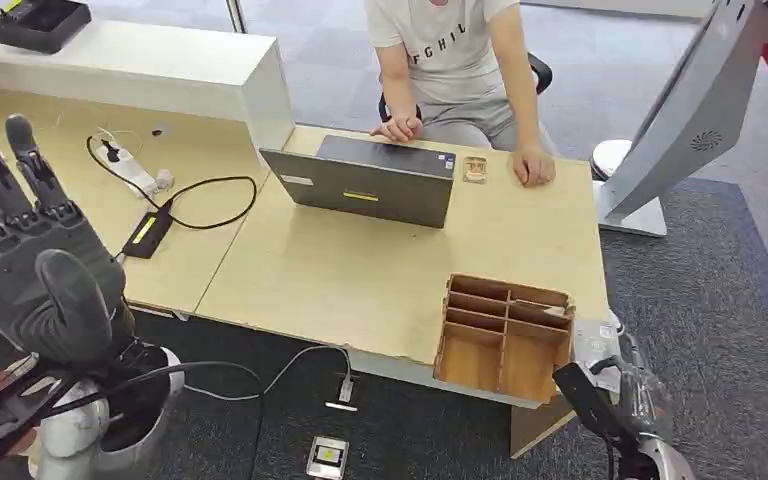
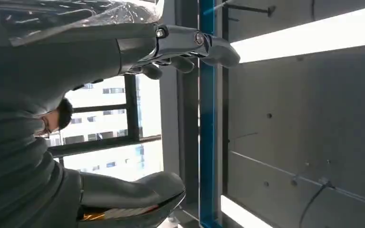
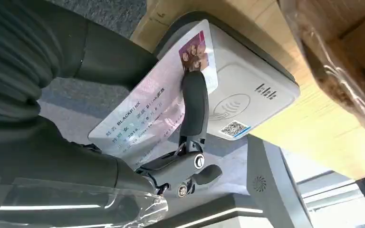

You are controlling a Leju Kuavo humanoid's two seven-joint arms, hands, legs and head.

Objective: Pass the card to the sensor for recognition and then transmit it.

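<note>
Grey and close at 9 o'clock in the head view, the left hand (image 1: 30, 260) is raised, fingers spread wide and holding nothing. At 4 o'clock the right hand (image 3: 123, 118) pinches the card (image 3: 149, 107) between thumb and a dark finger (image 3: 194, 107), just off the bench (image 1: 380, 270) corner. The card's far end lies over the white sensor (image 3: 247, 90), touching or nearly so; I cannot tell which. So I judge the presenting step is in hand, recognition unconfirmed, and the passing-on left to do, likely to the person (image 1: 455, 60) seated at 12 o'clock. Printed on the card: "BLACKPINK", with a small photo; the sensor bears a wave symbol and a QR label. Beyond, a wooden divided box (image 1: 505, 335) sits at the bench edge, then a laptop (image 1: 370, 180). The person's shirt reads partly "FGHIL"
</note>
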